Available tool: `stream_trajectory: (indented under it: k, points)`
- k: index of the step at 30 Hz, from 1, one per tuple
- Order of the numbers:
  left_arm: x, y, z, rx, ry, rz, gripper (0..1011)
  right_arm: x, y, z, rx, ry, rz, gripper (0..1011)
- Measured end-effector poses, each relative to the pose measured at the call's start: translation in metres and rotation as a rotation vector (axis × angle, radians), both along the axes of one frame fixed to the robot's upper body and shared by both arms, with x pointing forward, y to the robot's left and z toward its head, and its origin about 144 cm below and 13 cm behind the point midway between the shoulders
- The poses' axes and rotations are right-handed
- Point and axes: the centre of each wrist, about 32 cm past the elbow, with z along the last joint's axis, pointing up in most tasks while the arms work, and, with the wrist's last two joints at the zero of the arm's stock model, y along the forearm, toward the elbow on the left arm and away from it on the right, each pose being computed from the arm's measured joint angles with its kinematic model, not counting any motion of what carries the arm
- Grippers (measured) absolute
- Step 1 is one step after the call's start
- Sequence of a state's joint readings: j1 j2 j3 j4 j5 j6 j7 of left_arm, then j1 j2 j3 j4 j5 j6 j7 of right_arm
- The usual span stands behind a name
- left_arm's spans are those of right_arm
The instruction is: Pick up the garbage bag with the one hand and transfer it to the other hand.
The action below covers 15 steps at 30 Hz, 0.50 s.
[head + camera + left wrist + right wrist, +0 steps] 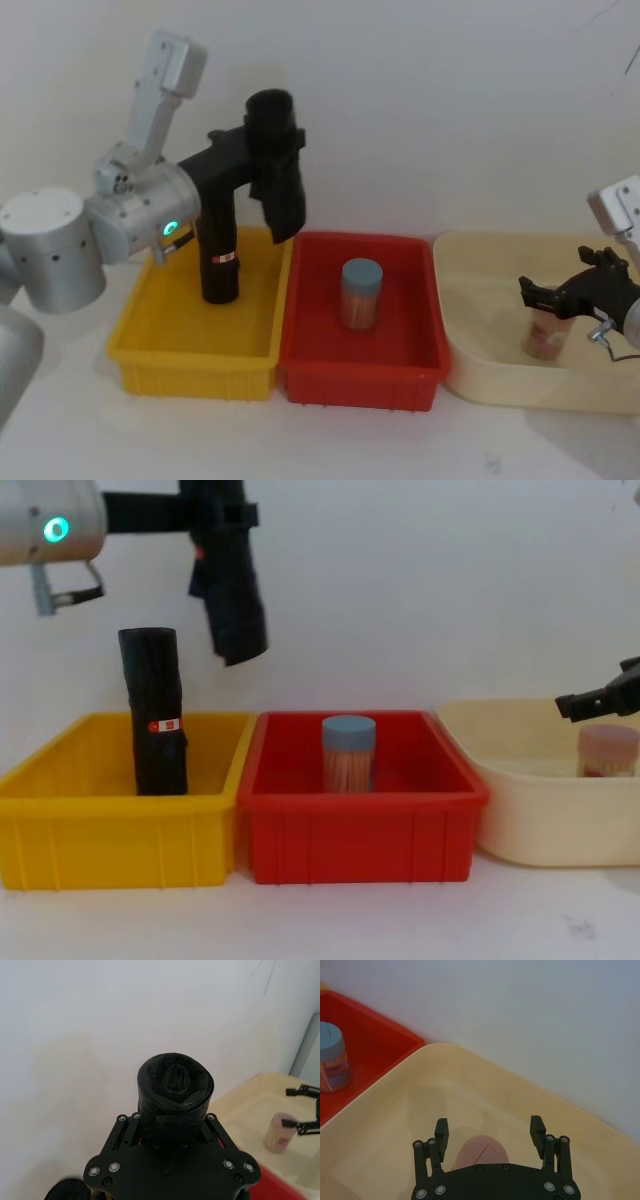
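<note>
My left claw (268, 135) is clamped on the upper part of the garbage bag (283, 195). It holds the bag slightly tilted in the air, above the far wall where the yellow bin (190, 355) meets the red bin (360, 378). A second black roll (220, 262) with a red-and-white sticker stands upright near the yellow bin's far wall. A blue-lidded jar (361, 292) stands mid red bin. My right claw (489, 1129) hangs spread wide, gripping nothing, over a pink-lidded jar (607, 750) near the middle of the cream basin (500, 385).

Garbage bag (232, 610) above left bin edge (245, 752)
</note>
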State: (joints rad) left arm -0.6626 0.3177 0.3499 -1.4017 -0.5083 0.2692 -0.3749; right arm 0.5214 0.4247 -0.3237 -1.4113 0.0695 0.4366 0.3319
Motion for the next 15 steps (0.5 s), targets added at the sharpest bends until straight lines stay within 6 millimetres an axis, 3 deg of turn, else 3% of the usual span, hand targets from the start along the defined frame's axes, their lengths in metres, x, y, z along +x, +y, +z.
stream_trajectory:
  k: [15]
  points:
    - [0.041,-0.042,0.012,-0.019,0.009,-0.118,364,0.000,0.000,0.000,0.000,0.000,0.000,1000]
